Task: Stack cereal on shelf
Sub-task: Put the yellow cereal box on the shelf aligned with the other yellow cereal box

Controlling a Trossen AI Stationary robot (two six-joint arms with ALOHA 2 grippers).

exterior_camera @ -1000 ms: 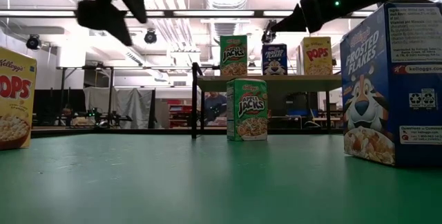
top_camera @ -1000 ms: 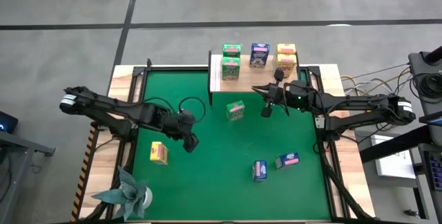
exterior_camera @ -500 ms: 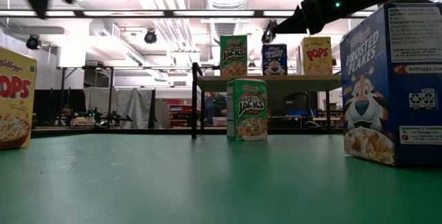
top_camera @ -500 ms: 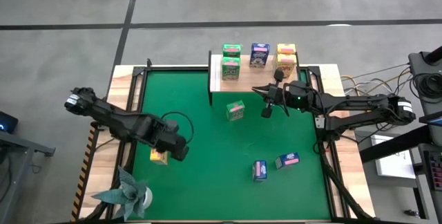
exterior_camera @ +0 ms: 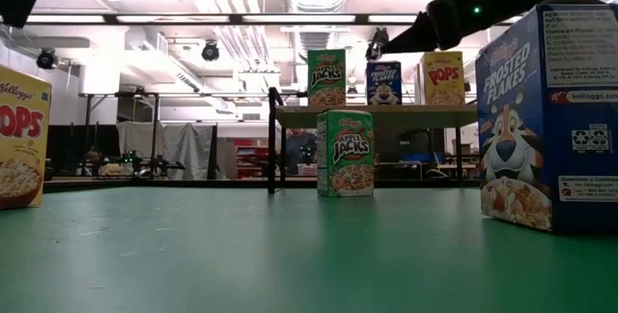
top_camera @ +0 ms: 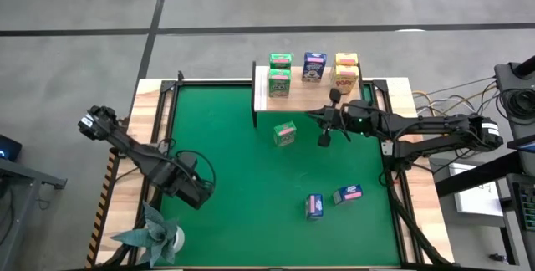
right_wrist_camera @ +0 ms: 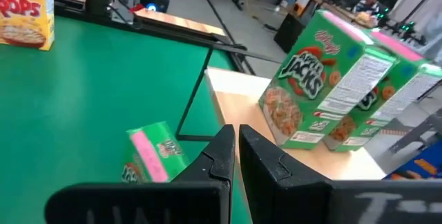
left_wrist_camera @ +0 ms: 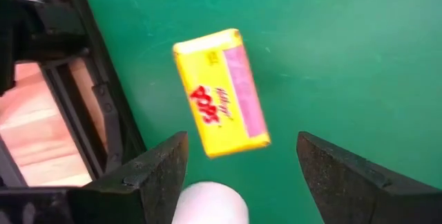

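Observation:
My left gripper (top_camera: 192, 191) hangs open above the green mat's near left, fingers pointing down. A yellow-and-pink cereal box (left_wrist_camera: 221, 92) stands upright on the mat just beyond my open left gripper (left_wrist_camera: 242, 182), untouched; it is hidden under the gripper in the high view. My right gripper (top_camera: 323, 135) is shut and empty, held level in the air near the shelf (top_camera: 260, 95). Several cereal boxes stand on the shelf, among them a green one (top_camera: 279, 81). Another green box (top_camera: 285, 133) stands on the mat beside the right gripper.
Two blue boxes (top_camera: 314, 207) (top_camera: 347, 194) stand on the mat's near right. A teal paper plant (top_camera: 155, 234) sits at the near left corner, close to my left arm. A black frame rail (left_wrist_camera: 103, 106) runs along the mat's left edge.
My left gripper has swung toward the table's near left, from the mat's middle left to above the yellow box, rolling about its own axis and tipping to point straight down. It has stayed open. The right arm has kept still.

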